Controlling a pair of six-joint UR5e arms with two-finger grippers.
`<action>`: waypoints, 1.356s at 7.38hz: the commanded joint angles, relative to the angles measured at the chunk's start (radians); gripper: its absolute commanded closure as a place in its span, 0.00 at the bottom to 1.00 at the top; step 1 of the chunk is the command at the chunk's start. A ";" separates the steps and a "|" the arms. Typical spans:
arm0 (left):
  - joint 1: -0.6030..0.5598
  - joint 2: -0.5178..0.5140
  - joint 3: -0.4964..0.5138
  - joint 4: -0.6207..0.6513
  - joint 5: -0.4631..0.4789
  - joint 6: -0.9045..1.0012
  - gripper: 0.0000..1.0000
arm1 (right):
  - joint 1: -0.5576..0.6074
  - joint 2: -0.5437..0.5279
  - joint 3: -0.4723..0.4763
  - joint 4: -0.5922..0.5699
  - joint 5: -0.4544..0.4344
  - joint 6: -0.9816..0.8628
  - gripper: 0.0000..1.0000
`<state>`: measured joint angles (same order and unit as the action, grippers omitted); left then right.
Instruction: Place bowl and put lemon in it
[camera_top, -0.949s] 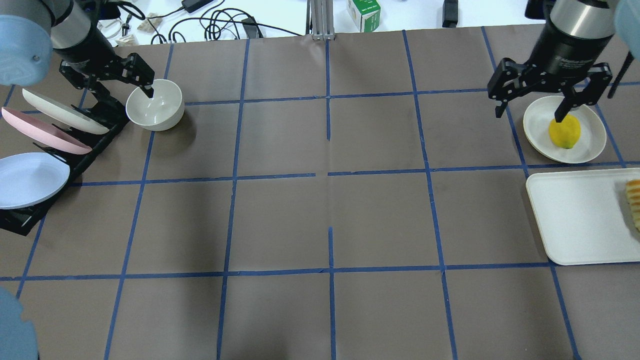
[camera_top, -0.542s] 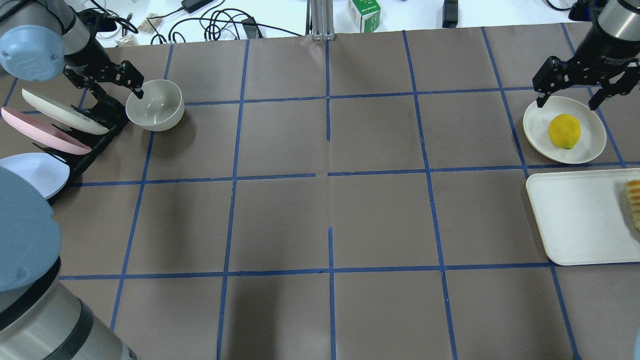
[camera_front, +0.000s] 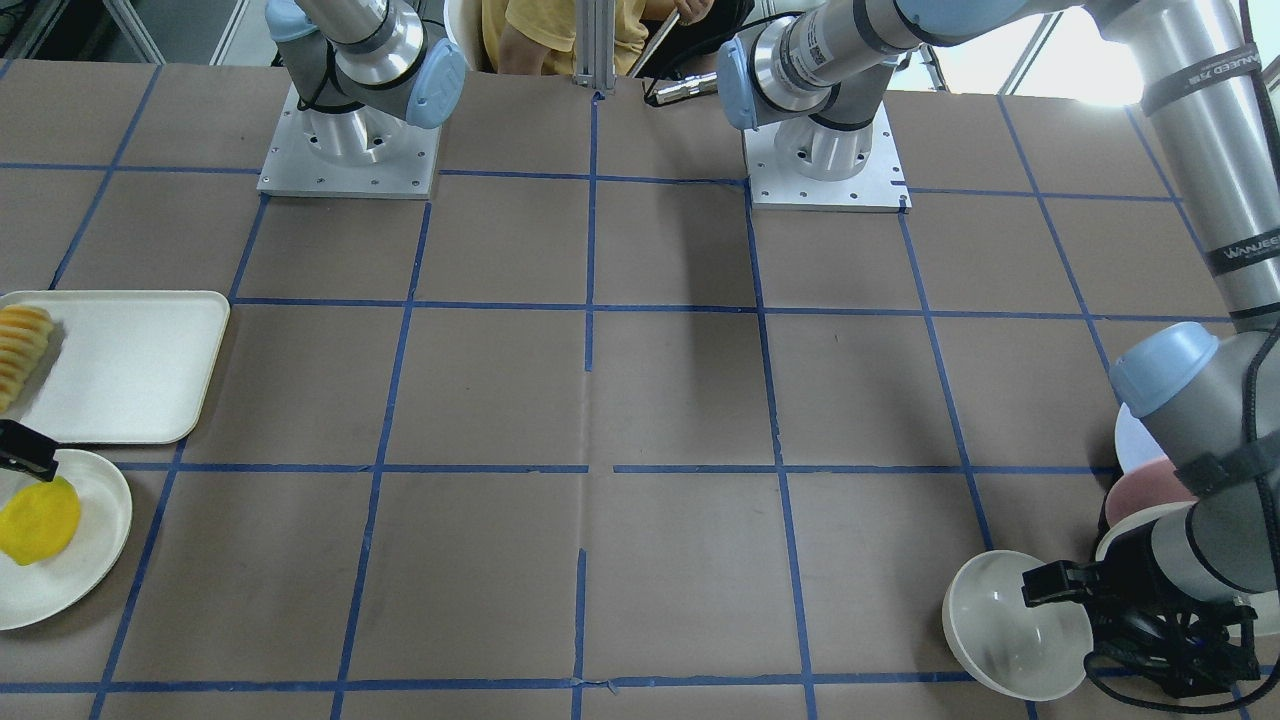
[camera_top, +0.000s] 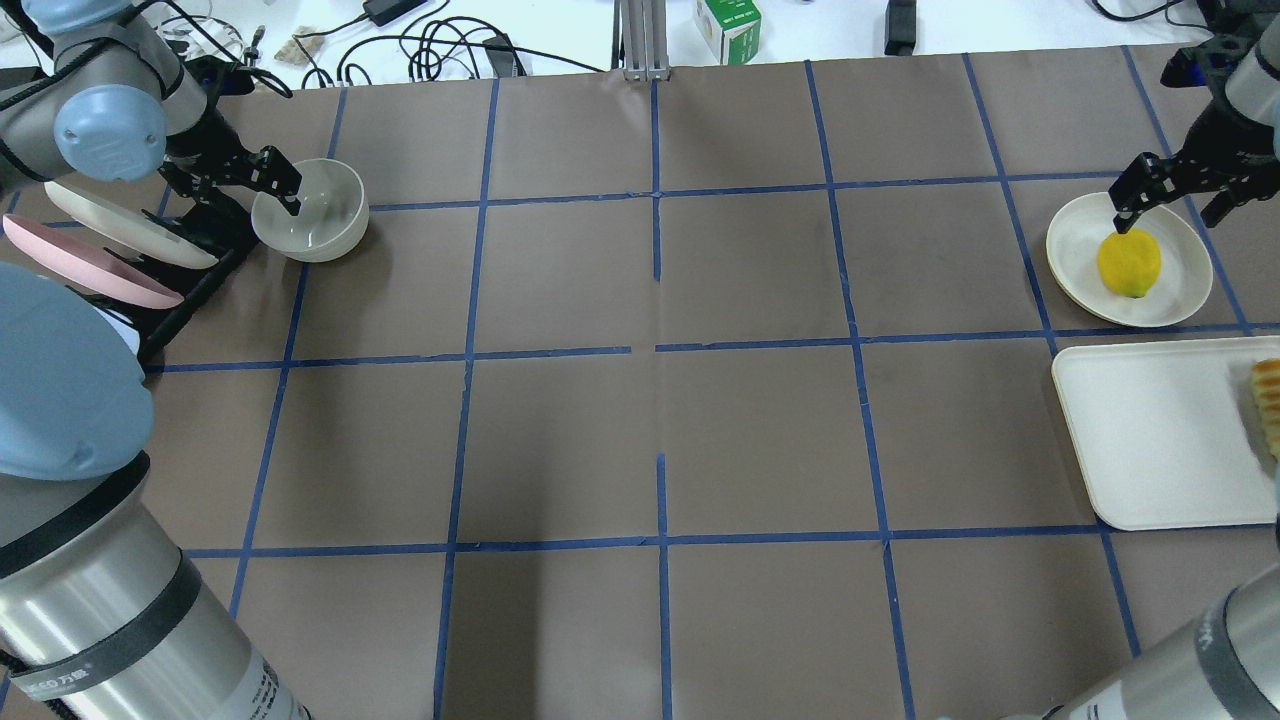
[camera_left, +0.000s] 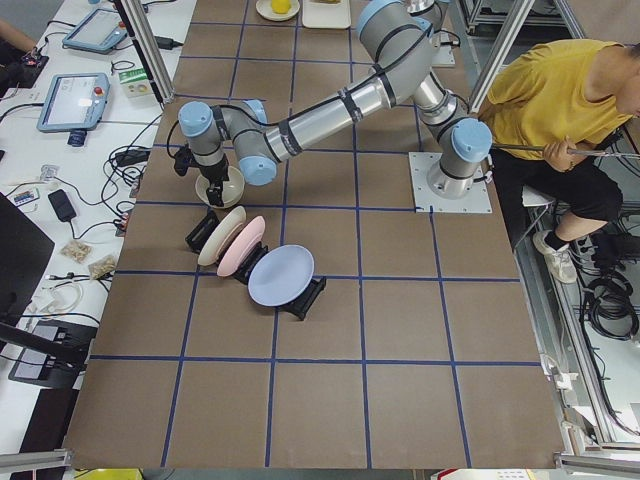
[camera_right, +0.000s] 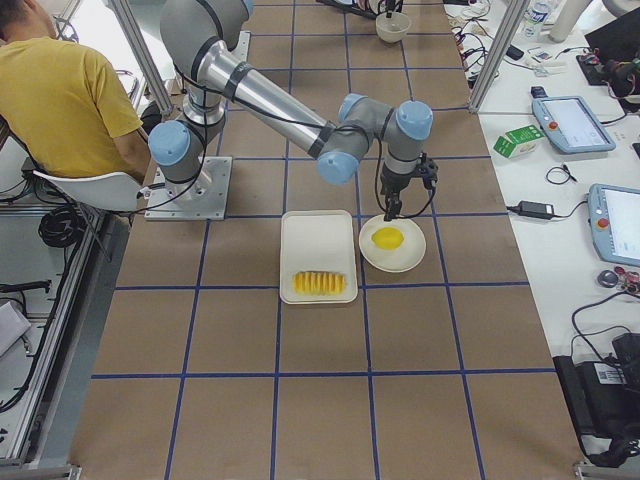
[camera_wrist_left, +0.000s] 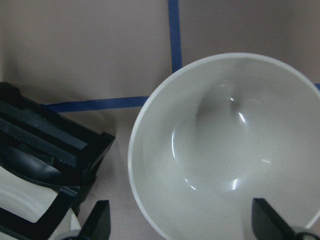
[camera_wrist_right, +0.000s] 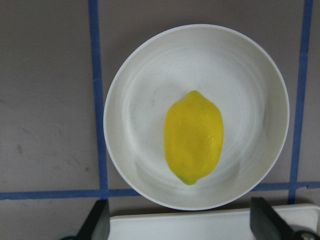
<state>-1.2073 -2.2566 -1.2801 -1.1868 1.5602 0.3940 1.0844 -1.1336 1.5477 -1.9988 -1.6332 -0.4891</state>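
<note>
At the far left, a black rack (camera_top: 200, 240) holds tilted plates. Just right of it the bowl (camera_top: 325, 215) stands upright on the brown table (camera_top: 640, 400). The left gripper (camera_top: 248, 195) is spread wide and grips nothing. One finger (camera_top: 292, 203) hangs above the bowl and the other is outside its left rim, so the wall lies below and between them.

At the far right, the lemon (camera_top: 1129, 262) lies in the middle of a white plate (camera_top: 1072, 268). The right gripper (camera_top: 1168, 213) hovers over the plate's far edge, wide open and empty, with the lemon just nearer than its fingers (camera_top: 1123, 218). Nearer again, a white tray (camera_top: 1150, 440) carries sliced food (camera_top: 1268, 405).
</note>
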 joint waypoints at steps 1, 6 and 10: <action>0.020 -0.017 -0.011 0.007 -0.008 -0.048 0.00 | -0.014 0.104 -0.004 -0.110 0.004 -0.005 0.00; 0.023 -0.020 -0.022 0.022 -0.080 -0.060 1.00 | -0.014 0.155 -0.008 -0.109 0.001 0.000 0.99; -0.099 0.118 -0.042 -0.136 -0.153 -0.162 1.00 | -0.005 -0.068 -0.014 0.110 -0.002 0.094 1.00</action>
<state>-1.2437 -2.1978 -1.2994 -1.2500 1.4603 0.2649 1.0734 -1.1010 1.5332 -2.0006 -1.6341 -0.4481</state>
